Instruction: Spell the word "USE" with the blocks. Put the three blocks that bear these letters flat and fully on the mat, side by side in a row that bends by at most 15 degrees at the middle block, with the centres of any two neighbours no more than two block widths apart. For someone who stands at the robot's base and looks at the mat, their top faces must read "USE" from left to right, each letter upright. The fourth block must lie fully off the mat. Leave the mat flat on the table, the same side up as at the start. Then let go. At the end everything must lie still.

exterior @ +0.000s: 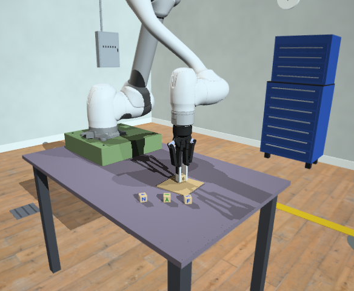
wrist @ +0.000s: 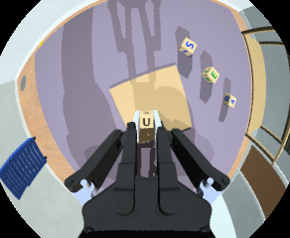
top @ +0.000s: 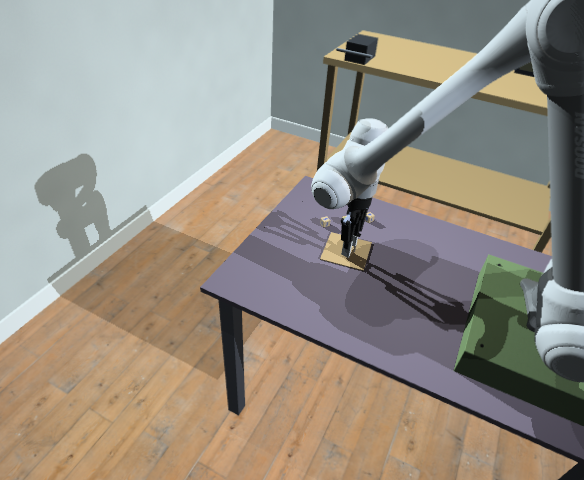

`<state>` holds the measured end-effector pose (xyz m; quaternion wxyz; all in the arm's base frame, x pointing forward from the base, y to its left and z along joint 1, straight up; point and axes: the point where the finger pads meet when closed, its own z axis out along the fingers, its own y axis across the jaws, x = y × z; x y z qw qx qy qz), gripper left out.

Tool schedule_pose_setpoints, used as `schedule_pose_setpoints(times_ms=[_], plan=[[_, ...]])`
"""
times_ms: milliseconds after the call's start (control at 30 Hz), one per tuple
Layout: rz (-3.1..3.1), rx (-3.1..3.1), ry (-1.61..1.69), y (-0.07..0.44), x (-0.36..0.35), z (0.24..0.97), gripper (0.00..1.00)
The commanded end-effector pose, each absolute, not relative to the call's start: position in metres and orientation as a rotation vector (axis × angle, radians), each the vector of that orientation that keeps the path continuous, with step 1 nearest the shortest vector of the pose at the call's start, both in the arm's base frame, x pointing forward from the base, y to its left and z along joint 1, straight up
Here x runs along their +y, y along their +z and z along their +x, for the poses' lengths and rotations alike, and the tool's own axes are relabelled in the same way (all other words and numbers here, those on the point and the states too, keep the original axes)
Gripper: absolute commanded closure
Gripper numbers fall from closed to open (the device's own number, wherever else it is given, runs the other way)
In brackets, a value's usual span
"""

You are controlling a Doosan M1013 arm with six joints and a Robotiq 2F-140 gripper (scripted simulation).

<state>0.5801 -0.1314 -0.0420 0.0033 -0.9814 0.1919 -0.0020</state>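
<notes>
The gripper (top: pixel 350 250) (exterior: pixel 181 175) (wrist: pixel 146 117) is clamped on the U block (exterior: pixel 183 177) (wrist: pixel 146 122); fingertips brushing the mat (top: pixel 333 252) (exterior: pixel 190 187) (wrist: pixel 167 81) could drag it askew.

Smooth white arm (top: pixel 437 98) (exterior: pixel 171 37), black claw (top: pixel 350 227) (exterior: pixel 181 175) (wrist: pixel 146 117)

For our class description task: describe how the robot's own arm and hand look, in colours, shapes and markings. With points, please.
The arm (top: pixel 455 85) (exterior: pixel 166 36) is smooth and tubular, mostly white and light grey, with rounded joints and "DOOSAN" lettered in grey along one link. The hand (top: pixel 349 253) (exterior: pixel 181 176) (wrist: pixel 146 117) is black, with jointed linkages, pale silvery parts and slim whitish fingertips.
</notes>
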Motion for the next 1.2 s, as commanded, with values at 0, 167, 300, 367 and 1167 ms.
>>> schedule_pose_setpoints(times_ms=[0,167,300,367,1167], plan=[[-3.076,0.601,-0.006,-0.030,-0.131,0.580,0.87],[-3.076,0.601,-0.006,0.006,-0.132,0.580,0.87],[-3.076,0.601,-0.006,0.034,-0.132,0.580,0.87],[-3.076,0.601,-0.006,0.043,-0.132,0.580,0.87],[-3.110,0.395,-0.007,0.051,-0.112,0.597,0.87]])
